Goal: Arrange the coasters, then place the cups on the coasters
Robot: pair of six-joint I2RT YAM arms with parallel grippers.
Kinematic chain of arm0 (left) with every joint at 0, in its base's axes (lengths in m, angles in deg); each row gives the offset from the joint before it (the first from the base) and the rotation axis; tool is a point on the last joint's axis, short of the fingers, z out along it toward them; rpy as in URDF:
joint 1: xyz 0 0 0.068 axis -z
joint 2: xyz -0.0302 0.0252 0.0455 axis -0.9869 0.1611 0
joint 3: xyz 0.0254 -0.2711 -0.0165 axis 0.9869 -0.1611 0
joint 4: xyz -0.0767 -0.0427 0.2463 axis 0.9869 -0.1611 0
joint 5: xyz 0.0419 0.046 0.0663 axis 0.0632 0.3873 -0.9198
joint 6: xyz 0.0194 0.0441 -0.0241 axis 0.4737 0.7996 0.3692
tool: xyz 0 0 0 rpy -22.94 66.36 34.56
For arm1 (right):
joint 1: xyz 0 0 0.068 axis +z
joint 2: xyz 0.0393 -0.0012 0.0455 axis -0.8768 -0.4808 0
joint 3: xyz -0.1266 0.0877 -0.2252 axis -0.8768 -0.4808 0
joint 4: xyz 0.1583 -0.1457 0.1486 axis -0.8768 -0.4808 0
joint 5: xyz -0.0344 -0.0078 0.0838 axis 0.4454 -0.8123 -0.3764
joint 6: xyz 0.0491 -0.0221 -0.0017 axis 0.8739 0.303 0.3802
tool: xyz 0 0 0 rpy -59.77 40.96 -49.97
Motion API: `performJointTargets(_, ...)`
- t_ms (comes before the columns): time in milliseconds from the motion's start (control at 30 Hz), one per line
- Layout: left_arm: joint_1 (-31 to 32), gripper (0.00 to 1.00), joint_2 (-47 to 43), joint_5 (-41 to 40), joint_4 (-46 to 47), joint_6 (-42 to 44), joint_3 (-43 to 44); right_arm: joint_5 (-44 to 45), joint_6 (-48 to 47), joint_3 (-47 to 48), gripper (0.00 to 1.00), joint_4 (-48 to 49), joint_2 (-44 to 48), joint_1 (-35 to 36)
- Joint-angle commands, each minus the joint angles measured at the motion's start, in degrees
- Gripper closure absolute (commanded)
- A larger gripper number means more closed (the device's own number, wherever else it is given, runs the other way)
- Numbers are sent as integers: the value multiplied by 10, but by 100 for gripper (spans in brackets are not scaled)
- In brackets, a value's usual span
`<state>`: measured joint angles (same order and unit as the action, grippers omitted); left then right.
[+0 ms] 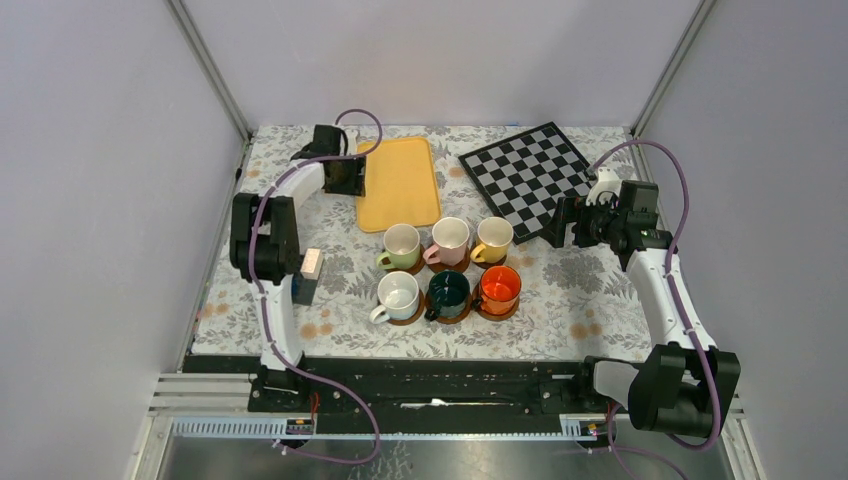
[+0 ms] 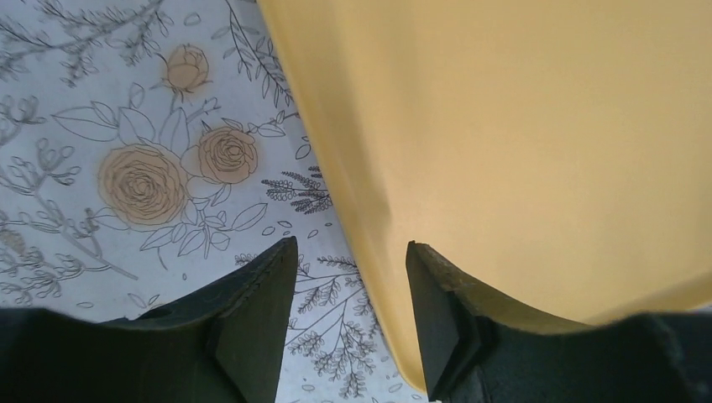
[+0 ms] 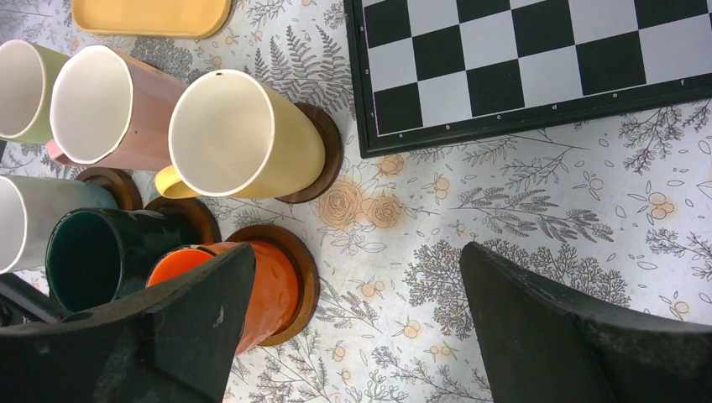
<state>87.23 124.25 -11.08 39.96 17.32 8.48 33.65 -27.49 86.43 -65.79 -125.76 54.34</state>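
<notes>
Six cups stand in two rows of three on the floral table, each on a brown coaster (image 1: 497, 311). The back row is pale green (image 1: 401, 245), pink (image 1: 450, 239) and yellow (image 1: 494, 238). The front row is white (image 1: 397, 296), dark green (image 1: 448, 293) and orange (image 1: 499, 289). My left gripper (image 1: 343, 175) hangs over the yellow tray's left edge, away from the cups. Its jaws (image 2: 351, 248) are apart with the tray's edge between them. My right gripper (image 1: 570, 222) is to the right of the cups, wide open and empty (image 3: 357, 269). Beside its left finger are the orange cup (image 3: 273, 290) and its coaster (image 3: 304, 277).
A yellow rectangular tray (image 1: 398, 180) lies at the back middle, and a chessboard (image 1: 527, 175) lies at the back right. A small blue and tan box (image 1: 309, 272) stands by the left arm. Grey walls enclose the table on three sides.
</notes>
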Motion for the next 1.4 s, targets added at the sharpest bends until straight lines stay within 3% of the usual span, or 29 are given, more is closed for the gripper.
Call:
performJointTargets(0, 0, 45, 13, -17, 33, -8, -4, 1, -1, -5, 2, 17, 6, -2)
performJointTargets(300, 0, 54, 41, -33, 41, 8, -14, -1, 0, -1, 2, 17, 0, -2)
performJointTargets(433, -3, 69, 34, -31, 33, 32, -38, 5, -4, -3, 2, 15, 2, -2)
performJointTargets(667, -4, 83, -11, -36, 20, 54, -110, 3, -5, -2, 2, 16, -1, -2)
performJointTargets(1000, -46, 95, -46, -85, 2, 98, -155, 5, -8, -3, 2, 14, 6, -2)
performJointTargets(1367, -95, 100, -96, -99, -12, 147, -234, 4, -7, -1, 2, 15, 3, -2)
